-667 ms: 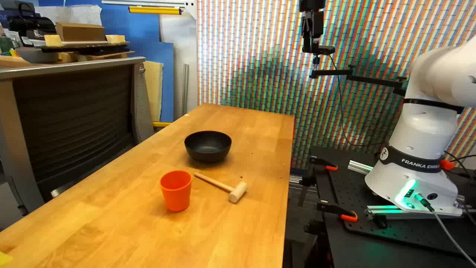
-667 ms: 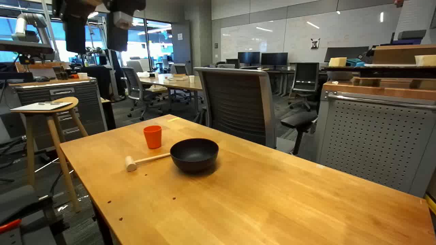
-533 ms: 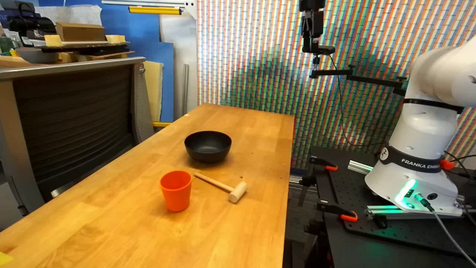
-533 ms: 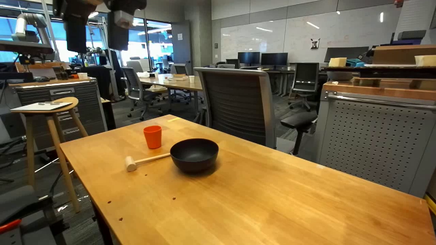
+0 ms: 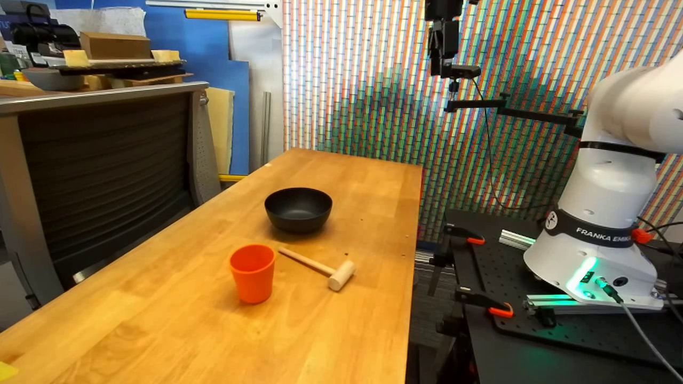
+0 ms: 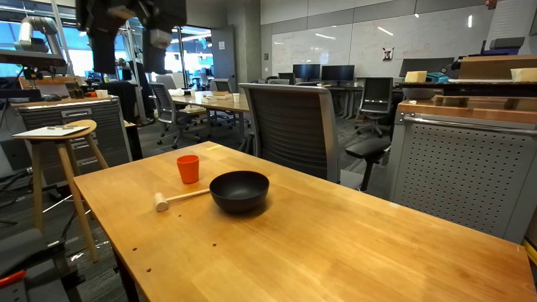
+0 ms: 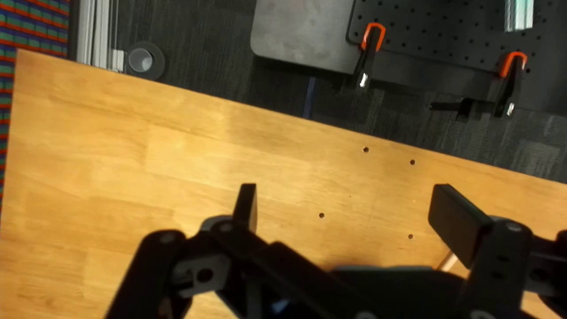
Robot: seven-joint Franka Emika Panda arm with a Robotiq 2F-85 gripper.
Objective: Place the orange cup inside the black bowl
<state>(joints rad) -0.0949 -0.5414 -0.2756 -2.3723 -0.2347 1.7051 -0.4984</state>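
Observation:
The orange cup stands upright on the wooden table; it also shows in an exterior view. The black bowl stands upright beside it with nothing visible inside; it also shows in an exterior view. My gripper is high above the table, well away from cup and bowl; it also shows in an exterior view. In the wrist view the gripper is open, with table and the bowl's rim between its fingers. There the cup is out of view, and the bowl is partly hidden behind the dark gripper body.
A wooden mallet lies near cup and bowl; its handle shows by a finger in the wrist view. A chair stands at the table's long side. Orange-tipped clamps are on the robot's black bench beyond the table edge.
My gripper has moved slightly: a little right and down in an exterior view, a little left and down in another. The cup, bowl and mallet have not moved.

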